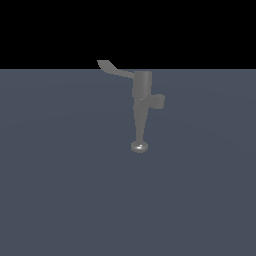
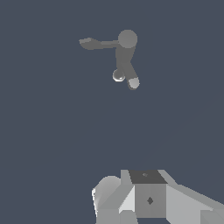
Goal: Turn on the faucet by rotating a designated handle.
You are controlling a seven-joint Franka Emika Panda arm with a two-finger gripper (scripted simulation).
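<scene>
The faucet is a small grey fixture with a cylindrical body, and its tapered stem ends in a shiny round knob. Its handle, a thin flat lever with a widened tip, points toward the exterior view's left. In the wrist view the faucet and the handle appear from above, well away from me. Only a white and grey blocky part of my gripper shows there. Its fingers are not visible, and nothing is seen held. The exterior view does not show the gripper.
A short stubby grey cylinder sticks out of the faucet body toward the exterior view's right. The faucet rests on a flat dark blue-grey surface with a black background behind it.
</scene>
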